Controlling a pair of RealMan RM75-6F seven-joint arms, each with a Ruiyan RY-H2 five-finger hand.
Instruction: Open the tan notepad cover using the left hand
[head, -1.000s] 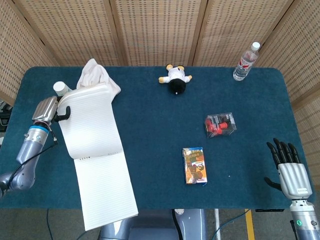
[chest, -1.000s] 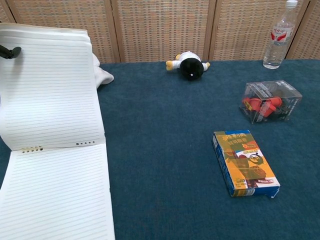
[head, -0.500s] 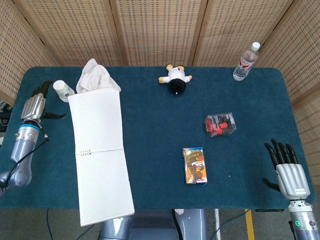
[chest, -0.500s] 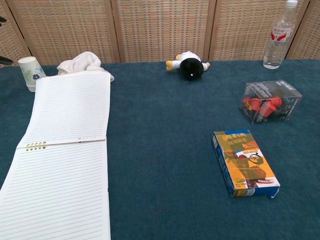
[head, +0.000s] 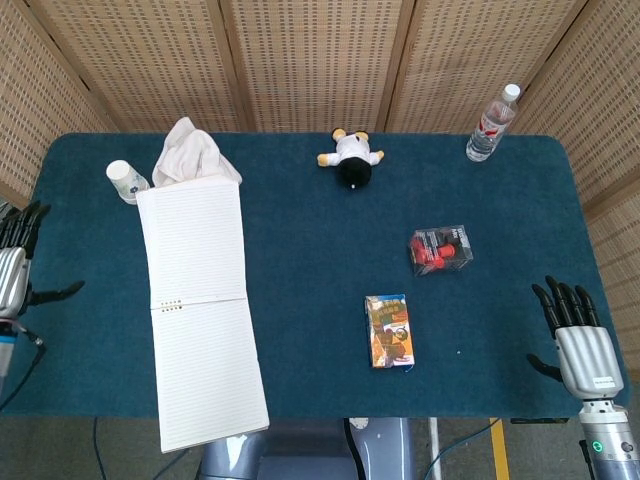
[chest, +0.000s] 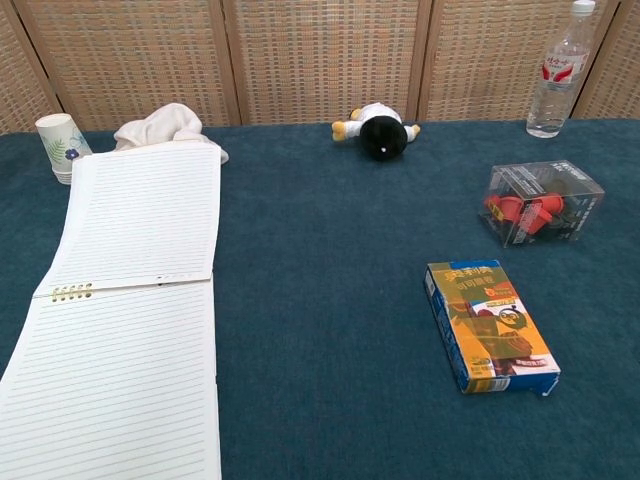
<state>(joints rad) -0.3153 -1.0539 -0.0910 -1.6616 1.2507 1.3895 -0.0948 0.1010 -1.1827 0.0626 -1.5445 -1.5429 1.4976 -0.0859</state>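
The notepad (head: 200, 300) (chest: 135, 300) lies open and flat on the left of the blue table, lined white pages up, its near end over the table's front edge. Its flipped-over part (head: 192, 240) reaches back to the white cloth. No tan cover shows. My left hand (head: 14, 265) is at the table's left edge, well clear of the notepad, fingers spread and holding nothing. My right hand (head: 578, 335) is at the front right corner, fingers apart and empty. Neither hand shows in the chest view.
A paper cup (head: 125, 181) (chest: 60, 146) and a crumpled white cloth (head: 190, 152) (chest: 165, 126) lie behind the notepad. A plush toy (head: 350, 158), a water bottle (head: 492, 123), a clear box of red items (head: 441, 249) and a printed carton (head: 389, 331) occupy the middle and right.
My left hand let go of the lifted page, which dropped flat onto the table. The hand then drew back toward me to the left table edge. The right hand stayed almost still.
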